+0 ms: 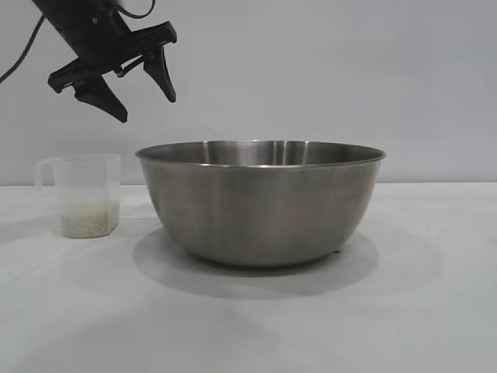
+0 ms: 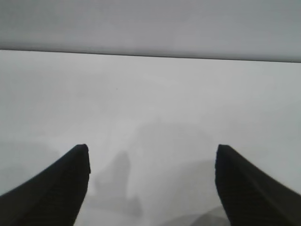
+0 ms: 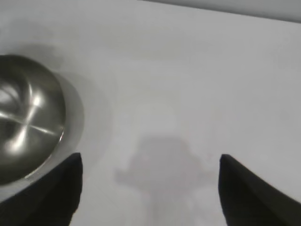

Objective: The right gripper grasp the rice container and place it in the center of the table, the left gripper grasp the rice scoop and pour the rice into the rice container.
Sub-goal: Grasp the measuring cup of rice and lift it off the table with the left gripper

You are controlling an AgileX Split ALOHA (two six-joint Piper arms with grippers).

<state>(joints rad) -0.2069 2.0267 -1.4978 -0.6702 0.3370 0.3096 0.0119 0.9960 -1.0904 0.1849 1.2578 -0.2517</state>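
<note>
The rice container [image 1: 261, 203], a large steel bowl, stands on the white table [image 1: 419, 311] at the middle of the exterior view. It also shows in the right wrist view [image 3: 26, 117], empty inside. The rice scoop [image 1: 87, 194], a clear plastic cup with a loop handle, stands left of the bowl with rice [image 1: 90, 219] in its bottom. My left gripper [image 1: 146, 106] hangs open and empty high above the scoop; the left wrist view shows it [image 2: 152, 153] over bare table. My right gripper [image 3: 150, 162] is open and empty above the table beside the bowl; it is out of the exterior view.
A plain grey wall [image 1: 349, 78] stands behind the table. Bare white table lies in front of and to the right of the bowl.
</note>
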